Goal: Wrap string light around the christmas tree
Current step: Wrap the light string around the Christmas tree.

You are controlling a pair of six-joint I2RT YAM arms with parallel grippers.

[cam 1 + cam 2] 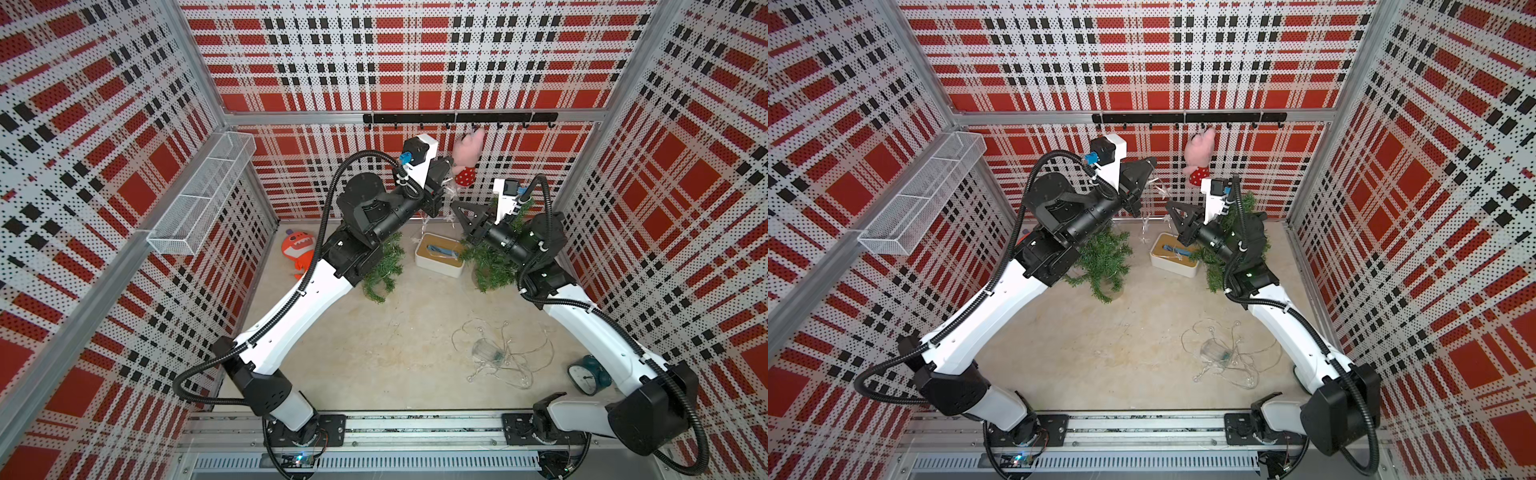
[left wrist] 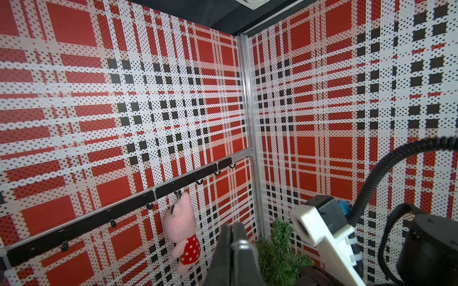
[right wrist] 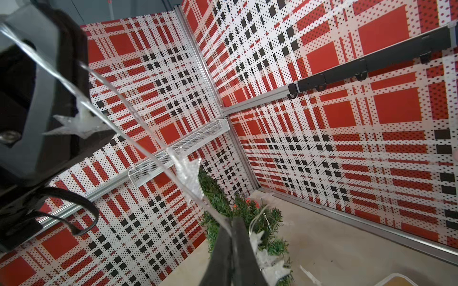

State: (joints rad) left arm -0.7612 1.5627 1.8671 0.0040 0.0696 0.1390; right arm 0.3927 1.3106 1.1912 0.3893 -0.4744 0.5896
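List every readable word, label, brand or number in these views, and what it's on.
No text is readable in any view.
Alarm clock dial: the markings are too small and blurred to read.
White box, orange plush, pink plush: no label or print can be made out.

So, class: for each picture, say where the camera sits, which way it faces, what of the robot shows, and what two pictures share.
Top view: high over the front, looking down at the floor; left arm and right arm show.
Top view: alongside, same aim; both arms.
Left wrist: faces the back wall's hook rail; left gripper, shut, shows.
Right wrist: faces the mesh basket; right gripper, shut on the string light, shows.
Shared: both wrist views show that rail.
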